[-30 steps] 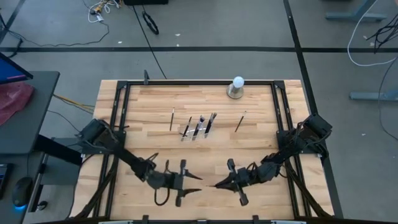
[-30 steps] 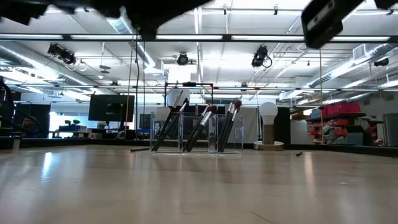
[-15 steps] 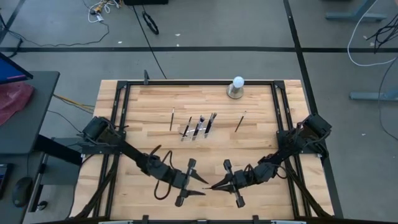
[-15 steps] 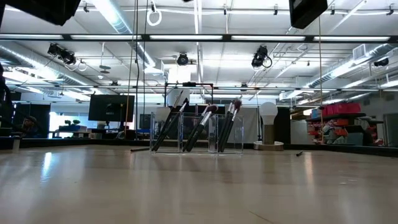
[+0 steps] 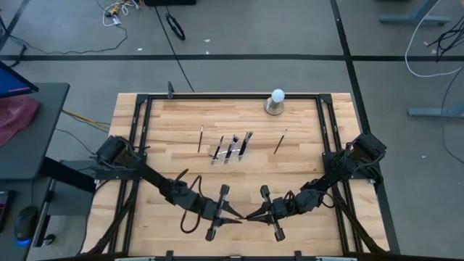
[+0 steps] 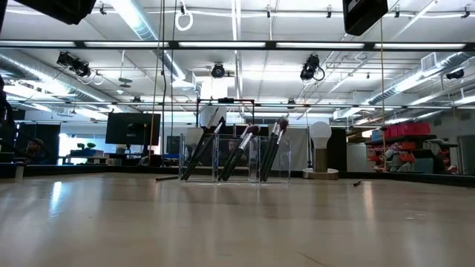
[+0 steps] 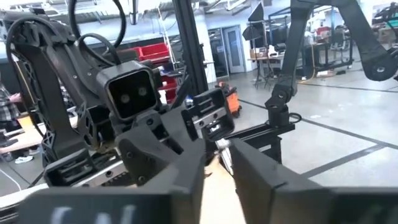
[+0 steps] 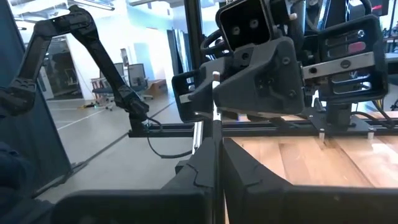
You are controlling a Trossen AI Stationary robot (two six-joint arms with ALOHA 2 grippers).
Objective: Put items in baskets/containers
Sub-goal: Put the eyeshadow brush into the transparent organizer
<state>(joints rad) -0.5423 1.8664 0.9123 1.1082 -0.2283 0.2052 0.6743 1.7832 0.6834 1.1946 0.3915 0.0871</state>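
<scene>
You have several brushes [image 5: 230,148] standing in the holder [image 6: 236,158] at centre; two lie loose at its 9 and 3 o'clock. At 6 o'clock, closed right fingers [image 5: 246,216] pass a brush to the narrowed left fingers [image 5: 233,214].

White ball [image 5: 277,95] on grey base

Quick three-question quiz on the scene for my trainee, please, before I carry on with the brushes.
1. True or false: the clear holder already has brushes standing in it.
2. The right gripper is shut on: A) a brush; B) the holder; C) nothing.
3. How many loose brushes lie flat on the table?
Key: 1 true. 2 A. 3 two, one on each side of the holder.
</scene>
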